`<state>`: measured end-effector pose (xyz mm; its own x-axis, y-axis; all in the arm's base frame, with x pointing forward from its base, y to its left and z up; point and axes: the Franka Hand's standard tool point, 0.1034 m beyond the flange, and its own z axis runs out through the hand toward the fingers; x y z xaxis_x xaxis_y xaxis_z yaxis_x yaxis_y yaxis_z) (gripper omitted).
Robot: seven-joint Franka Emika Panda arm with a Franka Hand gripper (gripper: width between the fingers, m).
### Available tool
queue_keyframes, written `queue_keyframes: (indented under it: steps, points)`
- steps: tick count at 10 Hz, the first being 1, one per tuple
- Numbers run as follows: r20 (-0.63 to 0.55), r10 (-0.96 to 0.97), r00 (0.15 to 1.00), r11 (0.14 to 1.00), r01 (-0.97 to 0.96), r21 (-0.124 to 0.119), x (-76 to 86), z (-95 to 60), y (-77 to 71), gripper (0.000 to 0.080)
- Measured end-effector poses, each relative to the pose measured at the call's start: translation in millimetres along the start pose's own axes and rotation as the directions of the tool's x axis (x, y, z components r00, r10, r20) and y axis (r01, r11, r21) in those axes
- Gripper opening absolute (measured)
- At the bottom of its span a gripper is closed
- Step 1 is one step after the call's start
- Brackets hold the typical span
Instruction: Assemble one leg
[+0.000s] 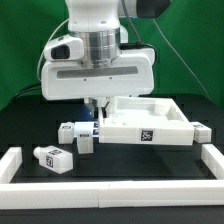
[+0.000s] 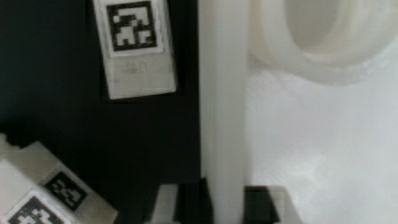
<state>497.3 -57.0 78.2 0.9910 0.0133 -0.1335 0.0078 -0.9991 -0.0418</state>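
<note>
My gripper (image 1: 93,110) is lowered onto the exterior view's left edge of the wide white square panel (image 1: 150,125). In the wrist view my gripper (image 2: 221,190) has one finger on each side of the panel's upright white edge (image 2: 222,100) and is shut on it. One leg (image 1: 76,135), a chunky white peg with tags, lies just beside the gripper and shows in the wrist view (image 2: 135,50). A second leg (image 1: 55,157) lies nearer the front left, also in the wrist view (image 2: 45,195). A third leg (image 1: 200,130) lies at the panel's right end.
A white U-shaped rail (image 1: 110,190) borders the black table along the front and both sides. A round hole (image 2: 338,40) shows in the panel's face close to the gripped edge. A green backdrop stands behind.
</note>
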Motion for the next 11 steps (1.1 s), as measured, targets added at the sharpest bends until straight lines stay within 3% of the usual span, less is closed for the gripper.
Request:
queue_keyframes:
  steps: [3,4,5,8,11]
  points:
    - [0.006,0.0,1.0,1.0,0.0,0.0,-0.9,3.3,0.1,0.0054]
    - [0.007,0.001,1.0,1.0,-0.001,-0.005,5.9,7.1,-2.0,0.0054]
    - [0.002,-0.01,1.0,1.0,0.01,-0.011,22.0,12.5,-7.4,0.0054]
    - [-0.066,-0.067,0.996,0.997,0.064,-0.046,67.8,31.0,-4.6,0.0054]
    - [-0.062,-0.066,0.996,0.997,0.063,-0.046,66.4,33.4,-4.3,0.0054]
